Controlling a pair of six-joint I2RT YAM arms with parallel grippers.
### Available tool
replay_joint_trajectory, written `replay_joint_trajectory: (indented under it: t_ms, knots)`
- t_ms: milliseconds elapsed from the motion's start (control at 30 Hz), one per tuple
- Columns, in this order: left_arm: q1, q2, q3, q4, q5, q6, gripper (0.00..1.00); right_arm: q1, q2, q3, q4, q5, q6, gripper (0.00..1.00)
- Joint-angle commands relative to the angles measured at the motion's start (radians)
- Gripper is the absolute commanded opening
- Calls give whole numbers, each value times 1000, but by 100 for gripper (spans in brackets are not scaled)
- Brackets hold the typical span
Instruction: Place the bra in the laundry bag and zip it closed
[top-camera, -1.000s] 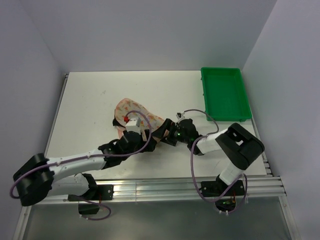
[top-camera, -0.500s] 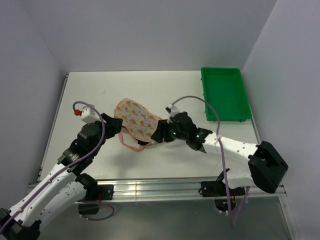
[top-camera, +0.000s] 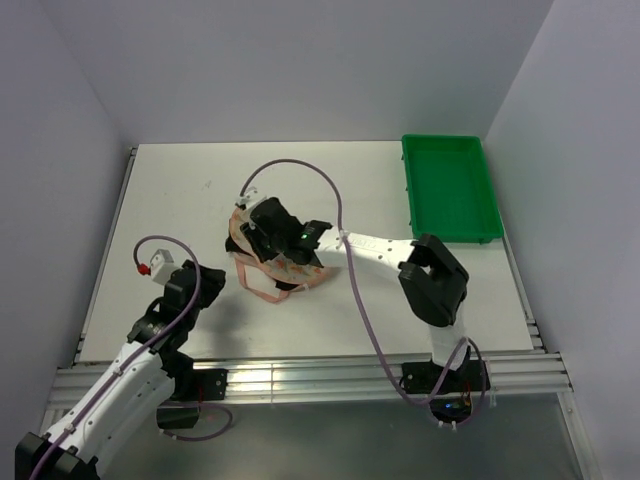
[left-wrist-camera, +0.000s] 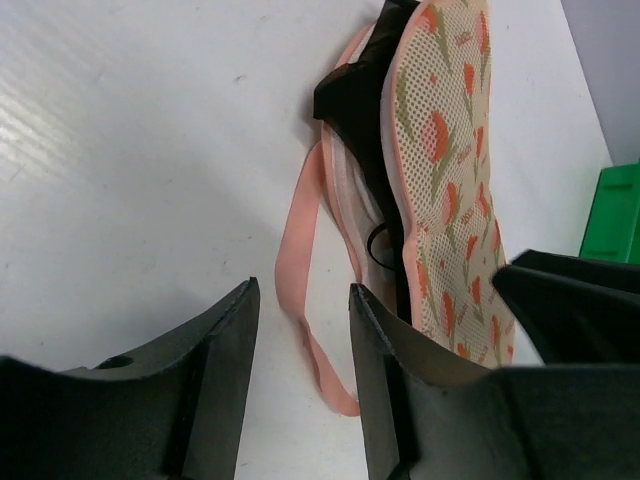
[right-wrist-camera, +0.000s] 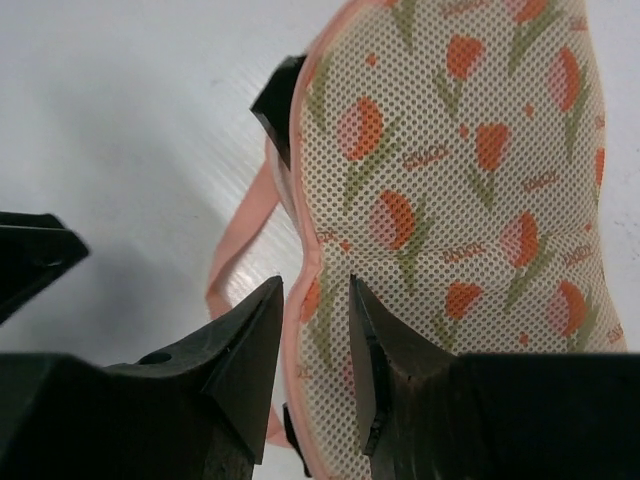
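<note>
Both empty, narrowly parted: right gripper (right-wrist-camera: 315, 290) over laundry bag (right-wrist-camera: 450, 180), left gripper (left-wrist-camera: 302, 295) near it; green tray (top-camera: 450, 190) apart.

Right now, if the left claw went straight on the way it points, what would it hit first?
Probably the pink strap loop lying on the table just ahead of the left claw, then the laundry bag with the black bra poking out. Depth is unclear, so it may meet the table first.
</note>
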Motion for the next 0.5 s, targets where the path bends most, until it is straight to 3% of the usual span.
replay_joint_trajectory:
  t_ms: [0,233,467]
  knots:
    - [10,-73,-23,7,-12,-119,49,26,58,92,-80,87,-109,40]
    - [10,-110,-88,38,30,-124,53,85,159,186,-171,134,-177,43]
    - [10,-106,-119,59,56,-129,54,105,169,164,-125,254,-167,43]
